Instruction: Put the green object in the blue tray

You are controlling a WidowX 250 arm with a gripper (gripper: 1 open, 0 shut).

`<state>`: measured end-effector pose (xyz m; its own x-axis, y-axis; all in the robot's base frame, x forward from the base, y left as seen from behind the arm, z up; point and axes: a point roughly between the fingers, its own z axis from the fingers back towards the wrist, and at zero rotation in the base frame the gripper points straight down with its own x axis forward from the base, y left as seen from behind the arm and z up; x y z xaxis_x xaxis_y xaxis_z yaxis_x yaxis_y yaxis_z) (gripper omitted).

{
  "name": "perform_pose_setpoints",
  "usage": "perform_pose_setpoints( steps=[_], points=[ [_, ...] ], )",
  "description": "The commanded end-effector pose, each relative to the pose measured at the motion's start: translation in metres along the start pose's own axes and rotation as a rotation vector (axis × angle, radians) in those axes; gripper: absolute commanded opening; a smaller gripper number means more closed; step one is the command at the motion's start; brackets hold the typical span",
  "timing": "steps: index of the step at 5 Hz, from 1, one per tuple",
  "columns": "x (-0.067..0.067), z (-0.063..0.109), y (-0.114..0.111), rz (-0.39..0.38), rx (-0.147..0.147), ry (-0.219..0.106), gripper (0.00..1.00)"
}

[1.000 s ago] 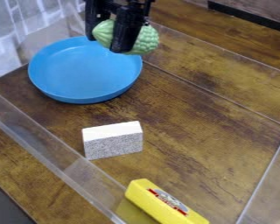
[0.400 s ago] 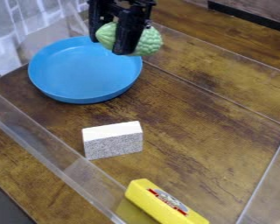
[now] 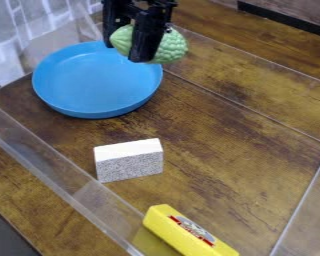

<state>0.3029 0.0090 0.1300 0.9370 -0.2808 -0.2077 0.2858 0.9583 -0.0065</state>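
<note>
From the single camera view, we see the gripper [image 3: 147,42] coming down from the top edge, its dark fingers [image 3: 145,38] clamped on the green object [image 3: 168,44]. The jaws stand close together around it, with the green showing on both sides of the black fingers.

The green object is a light green, bumpy toy vegetable; we can make out a knobbly, ridged surface on the rounded part that shows to the right of the fingers, and a smaller patch of the same green to their left. Its middle is hidden behind the gripper, so we cannot tell its full outline or whether its ends are pointed. It sits at the far right edge of the blue tray [image 3: 83,92], over or just beside the rim; we cannot tell whether it touches the rim or hangs above it.

The blue tray is a round, shallow, bright blue dish with a raised rim, lying on the dark wooden table [image 3: 243,130].

Nearer to us, a grey-white sponge block [image 3: 129,160] stands on its long narrow side on the wood, well apart from the tray. A yellow bar [image 3: 187,232] lies at the bottom edge, beyond a clear plastic wall [image 3: 56,180].
</note>
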Motion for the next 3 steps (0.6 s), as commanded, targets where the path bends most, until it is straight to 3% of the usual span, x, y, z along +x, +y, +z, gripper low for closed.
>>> perform_pose_setpoints(
  steps=[1, 3],
  points=[
    [-0.0021, 0.0115, 0.0081, 0.01, 0.014, -0.047, 0.0],
    [-0.005, 0.0081, 0.0109, -0.005, 0.019, -0.045, 0.0]
  ],
)
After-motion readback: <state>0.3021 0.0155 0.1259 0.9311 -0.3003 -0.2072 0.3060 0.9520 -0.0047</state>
